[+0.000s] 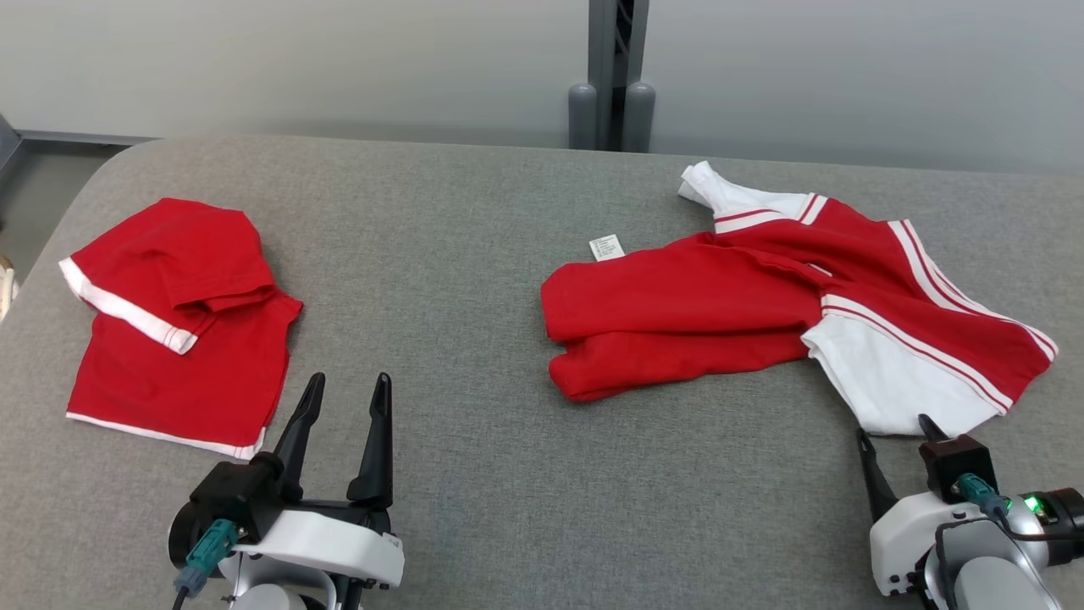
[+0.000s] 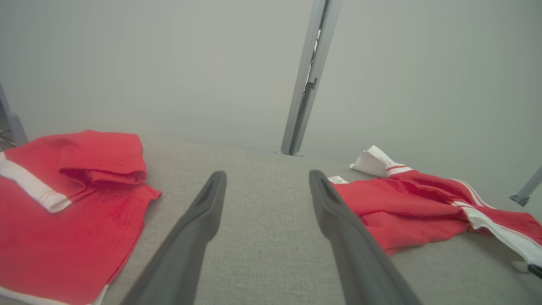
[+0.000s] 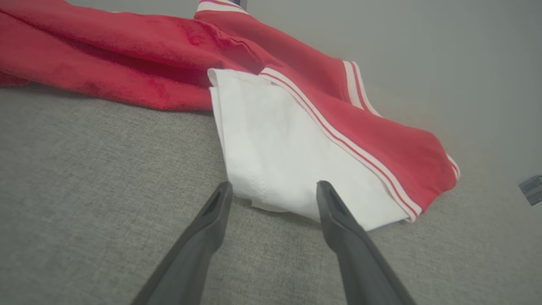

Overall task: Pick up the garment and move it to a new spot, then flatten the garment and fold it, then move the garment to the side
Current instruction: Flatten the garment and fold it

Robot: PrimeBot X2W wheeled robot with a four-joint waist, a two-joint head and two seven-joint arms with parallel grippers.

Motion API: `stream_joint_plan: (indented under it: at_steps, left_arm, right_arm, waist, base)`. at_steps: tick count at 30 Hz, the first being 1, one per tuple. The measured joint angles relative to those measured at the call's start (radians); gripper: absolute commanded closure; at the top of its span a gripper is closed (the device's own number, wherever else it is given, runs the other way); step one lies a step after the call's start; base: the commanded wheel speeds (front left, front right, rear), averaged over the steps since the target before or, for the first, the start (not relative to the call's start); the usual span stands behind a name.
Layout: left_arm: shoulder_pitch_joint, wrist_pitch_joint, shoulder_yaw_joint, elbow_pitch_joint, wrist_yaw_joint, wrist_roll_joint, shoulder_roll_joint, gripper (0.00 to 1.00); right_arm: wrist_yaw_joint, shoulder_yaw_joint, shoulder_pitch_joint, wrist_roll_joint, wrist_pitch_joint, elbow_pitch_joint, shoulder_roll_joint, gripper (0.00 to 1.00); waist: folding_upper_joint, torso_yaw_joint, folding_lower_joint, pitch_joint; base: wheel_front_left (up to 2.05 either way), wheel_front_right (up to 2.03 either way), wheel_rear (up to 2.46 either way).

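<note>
The left jaws stand spread and empty, their two fingers (image 1: 373, 449) pointing away from the robot over bare bench (image 1: 474, 491). The near right corner of the folded garment (image 1: 178, 322) lies just beside the left finger, and nothing lies between the tips. The right jaws are spread too, holding nothing. Their fingers (image 3: 338, 220) reach the near white hem of the crumpled garment (image 1: 762, 313), and in the right wrist view that hem shows between the two tips. Whether they touch the cloth cannot be told. Both wrists sit low at the bench's near edge, the left at the lower left and the right coming in from the lower right corner with a green light (image 1: 1032, 503) lit on it. There are two garments, both red with white trim. The folded one lies at the far left, the crumpled one on the right half, well apart. One white tag (image 1: 606, 246) sticks out at the crumpled garment's far edge. One grey post (image 1: 616, 76) stands behind the bench.
</note>
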Motion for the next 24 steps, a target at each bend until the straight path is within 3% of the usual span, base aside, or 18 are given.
stream_joint_plan:
  at_steps: [3, 13, 15, 16, 24]
  left_arm:
    - [-0.005, 0.000, 0.001, 0.000, -0.002, 0.000, 0.000, 0.00]
    - [-0.021, 0.000, -0.009, -0.003, -0.002, -0.007, 0.001, 0.00]
    - [-0.024, 0.000, -0.012, -0.003, -0.002, -0.007, 0.001, 0.00]
    - [-0.027, 0.000, -0.012, -0.003, -0.002, -0.007, 0.000, 0.00]
    - [-0.029, 0.000, -0.003, 0.003, 0.001, -0.007, 0.001, 0.00]
  right_arm:
    - [0.000, -0.069, -0.017, -0.056, 0.000, 0.036, 0.007, 0.00]
    - [0.000, -0.148, -0.061, -0.144, 0.000, 0.056, 0.020, 0.00]
    - [0.000, -0.162, -0.074, -0.144, 0.000, 0.055, 0.022, 0.87]
    - [0.000, -0.163, -0.081, -0.137, 0.000, 0.047, 0.022, 1.00]
    - [0.000, -0.083, -0.093, -0.038, 0.000, 0.014, 0.029, 1.00]
  waist:
    - [0.0000, 0.027, -0.0001, 0.015]
    - [0.0000, 0.037, 0.0000, 0.049]
    - [0.0000, 0.037, 0.0000, 0.053]
    - [0.0000, 0.037, 0.0000, 0.054]
    - [0.0000, 0.014, 0.0000, 0.037]
  base:
    - [0.00, 0.00, 0.00]
    - [0.00, 0.00, 0.00]
    - [0.00, 0.00, 0.00]
    - [0.00, 0.00, 0.00]
    - [0.00, 0.00, 0.00]
